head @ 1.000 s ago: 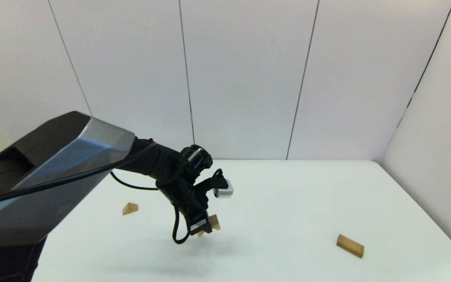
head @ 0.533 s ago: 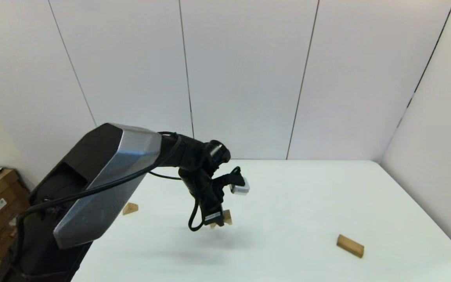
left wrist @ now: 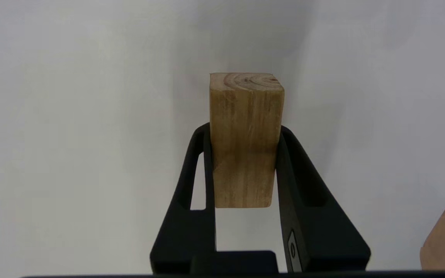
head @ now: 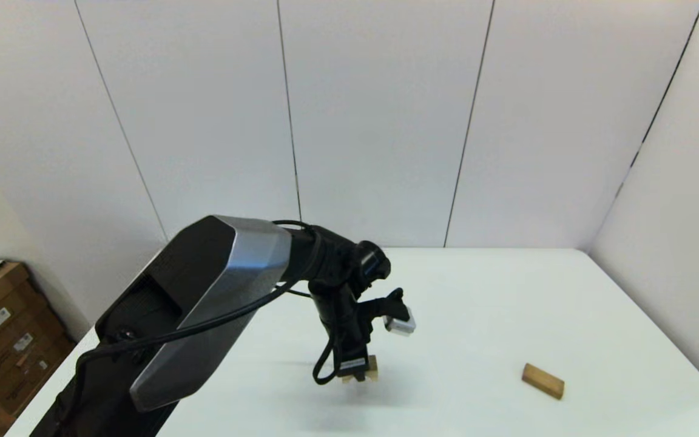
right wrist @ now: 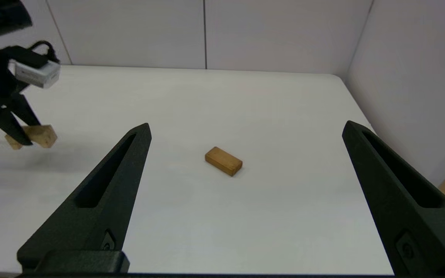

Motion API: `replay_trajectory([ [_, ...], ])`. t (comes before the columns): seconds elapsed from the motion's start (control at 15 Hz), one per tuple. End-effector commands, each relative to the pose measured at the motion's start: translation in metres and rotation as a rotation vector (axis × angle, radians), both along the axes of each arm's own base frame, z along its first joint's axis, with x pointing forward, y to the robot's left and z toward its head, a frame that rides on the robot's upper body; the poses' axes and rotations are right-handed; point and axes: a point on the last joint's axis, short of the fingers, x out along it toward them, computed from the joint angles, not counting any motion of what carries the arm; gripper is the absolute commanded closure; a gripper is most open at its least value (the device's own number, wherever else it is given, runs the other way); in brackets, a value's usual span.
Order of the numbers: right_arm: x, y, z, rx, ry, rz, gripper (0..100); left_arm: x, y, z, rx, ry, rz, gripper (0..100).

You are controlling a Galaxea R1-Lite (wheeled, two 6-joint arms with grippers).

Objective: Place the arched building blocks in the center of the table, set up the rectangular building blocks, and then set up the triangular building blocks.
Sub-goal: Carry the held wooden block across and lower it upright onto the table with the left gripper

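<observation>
The arch block (head: pixel 366 368) was held clamped in the left gripper (head: pixel 357 371) just above the middle of the table (head: pixel 507 303), not yet set down. The slab (head: pixel 542 380) lay untouched to the right. The wedge was hidden. The right gripper (right wrist: pixel 245 193) was spread wide, empty.

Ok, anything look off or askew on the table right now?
Nothing stands out. The left gripper holds the arched block squarely near the table's middle, the rectangular block lies flat and apart to the right, and the right gripper is open.
</observation>
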Motion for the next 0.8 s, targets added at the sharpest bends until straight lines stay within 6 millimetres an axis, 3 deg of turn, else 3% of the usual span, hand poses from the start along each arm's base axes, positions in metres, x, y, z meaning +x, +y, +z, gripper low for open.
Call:
replay_trajectory([
  [0.07, 0.0, 0.0, 0.0, 0.0, 0.0, 0.002, 0, -0.005, -0.009, -0.008, -0.003, -0.003, -0.025, 100],
  [0.8, 0.0, 0.0, 0.0, 0.0, -0.002, 0.0, 0, -0.003, -0.014, -0.023, -0.008, -0.002, -0.032, 100],
])
